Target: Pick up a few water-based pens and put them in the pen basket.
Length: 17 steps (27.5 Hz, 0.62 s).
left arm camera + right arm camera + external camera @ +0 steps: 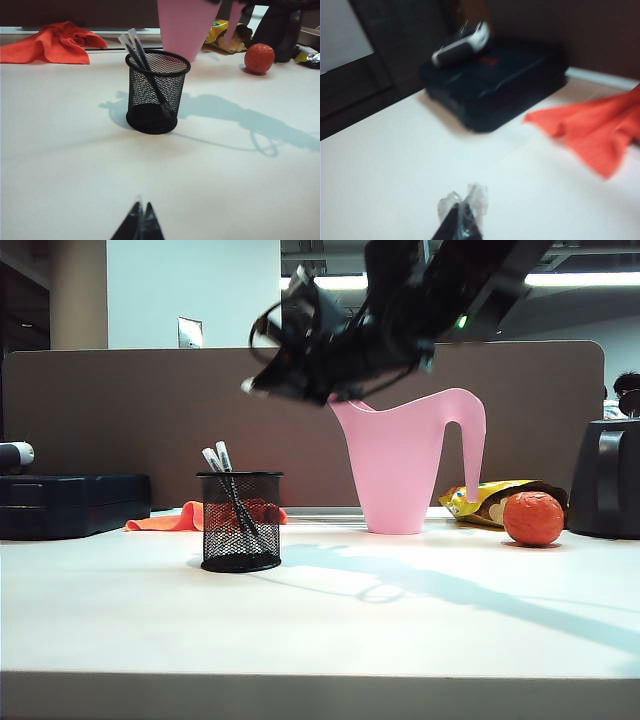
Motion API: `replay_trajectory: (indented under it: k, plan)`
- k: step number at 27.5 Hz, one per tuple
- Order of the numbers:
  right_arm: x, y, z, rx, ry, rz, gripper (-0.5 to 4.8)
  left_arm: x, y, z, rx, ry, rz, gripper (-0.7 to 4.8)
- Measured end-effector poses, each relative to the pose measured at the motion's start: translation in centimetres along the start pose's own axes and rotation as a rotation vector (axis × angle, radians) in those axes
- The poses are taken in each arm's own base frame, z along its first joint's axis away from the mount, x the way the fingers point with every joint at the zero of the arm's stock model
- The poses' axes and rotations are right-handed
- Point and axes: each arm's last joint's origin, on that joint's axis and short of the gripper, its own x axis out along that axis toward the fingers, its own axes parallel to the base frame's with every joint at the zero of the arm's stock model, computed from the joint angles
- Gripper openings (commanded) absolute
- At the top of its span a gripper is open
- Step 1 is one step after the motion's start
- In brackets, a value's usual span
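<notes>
Left wrist view shows the left tool (139, 223) pinched together and empty, low over the counter (60, 165). Beyond it, both water-based pens (142, 60) lean inside the pen basket (156, 92); the placing looks done. The right tool (262, 380), closed on nothing, hangs above, so retreat seems next. Pink watering can (400, 465) stands behind.

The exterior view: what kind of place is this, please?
Probably an office. A white table stands against a brown partition wall, ceiling strip lights run behind it, and a black mesh pen basket holds two pens.
</notes>
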Motion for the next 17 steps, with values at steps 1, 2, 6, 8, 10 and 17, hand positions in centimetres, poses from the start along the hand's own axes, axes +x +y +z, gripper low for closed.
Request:
replay_trajectory:
  k: [1, 2, 6, 8, 10, 17]
  plan:
    - [-0.5, 0.1, 0.7, -0.018, -0.005, -0.029, -0.03, 0.0, 0.0, 0.0, 0.000, 0.000, 0.000, -0.04]
    - [-1.2, 0.1, 1.7, -0.045, -0.008, -0.067, -0.03, 0.0, 0.0, 0.0, 0.000, 0.000, 0.000, -0.04]
    - [-4.7, 1.1, 6.0, -0.191, -0.010, -0.177, -0.03, 0.0, 0.0, 0.0, 0.000, 0.000, 0.000, -0.04]
    - [-6.5, 1.2, 7.6, -0.217, 0.004, -0.207, -0.03, 0.0, 0.0, 0.0, 0.000, 0.000, 0.000, -0.04]
    - [-8.1, 1.0, 8.7, -0.220, 0.018, -0.245, -0.03, 0.0, 0.0, 0.0, 0.000, 0.000, 0.000, -0.04]
    - [-14.5, 0.5, 11.3, -0.203, 0.055, -0.380, -0.04, 0.0, 0.0, 0.0, 0.000, 0.000, 0.000, -0.04]
